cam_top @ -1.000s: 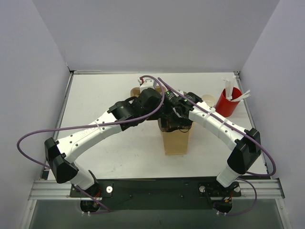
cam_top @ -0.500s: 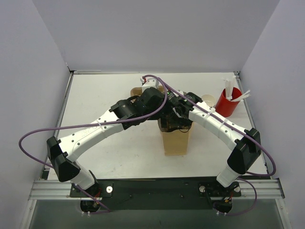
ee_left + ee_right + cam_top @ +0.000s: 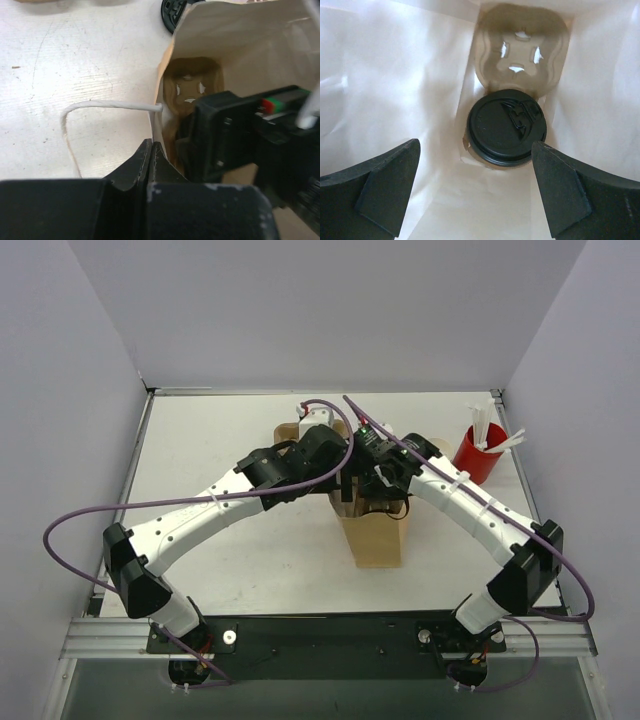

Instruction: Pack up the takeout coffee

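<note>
Right wrist view: coffee cup [image 3: 506, 125] is sitting at the bottom of the paper bag [image 3: 380, 75], just beside a cardboard carrier pocket [image 3: 520, 35]. Its black lid [image 3: 490, 137] is hiding its body. Right end effector [image 3: 474, 146] is hanging open above it, gripping nothing. Left end effector [image 3: 151, 150] is pinching the bag's rim, jaws closed, beside a white handle [image 3: 100, 105]. Top view: both end effectors are covering the bag mouth.

Overhead, plus two close wrist views into bag [image 3: 375, 540]
</note>
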`<state>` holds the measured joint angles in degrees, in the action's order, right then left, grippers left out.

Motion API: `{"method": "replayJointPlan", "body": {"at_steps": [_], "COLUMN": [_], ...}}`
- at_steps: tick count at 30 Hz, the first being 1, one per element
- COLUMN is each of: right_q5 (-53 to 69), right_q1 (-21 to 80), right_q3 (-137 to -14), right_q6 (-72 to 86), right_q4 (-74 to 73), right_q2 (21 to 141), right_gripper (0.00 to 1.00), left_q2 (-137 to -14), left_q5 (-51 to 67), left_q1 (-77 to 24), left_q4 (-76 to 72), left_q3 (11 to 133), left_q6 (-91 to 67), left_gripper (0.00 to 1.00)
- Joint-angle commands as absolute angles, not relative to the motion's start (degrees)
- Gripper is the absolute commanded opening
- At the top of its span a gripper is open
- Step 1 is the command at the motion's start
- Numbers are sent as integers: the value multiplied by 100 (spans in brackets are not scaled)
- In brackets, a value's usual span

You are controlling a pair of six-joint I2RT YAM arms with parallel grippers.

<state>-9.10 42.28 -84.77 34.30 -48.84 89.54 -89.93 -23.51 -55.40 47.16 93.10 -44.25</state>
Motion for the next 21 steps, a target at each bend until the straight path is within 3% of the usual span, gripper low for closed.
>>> {"method": "replayJointPlan", "body": {"at_steps": [1, 21], "right_q5": [-923, -642], "right_q1": [4149, 4245], "right_q3": [-8464, -8947], "right_q6": [3419, 3436], "right_q4": [-4983, -4887], "right_q2": [8596, 8684], "right_gripper": [88, 88], "left_q2": [-9026, -9158], "left_q5": [-2549, -2417], "left_q1": [-5520, -5520], "left_q4": [4922, 4860], "left_q3": [9343, 9545], "left_q6": [-4280, -4113], "left_gripper": [0, 0]}}
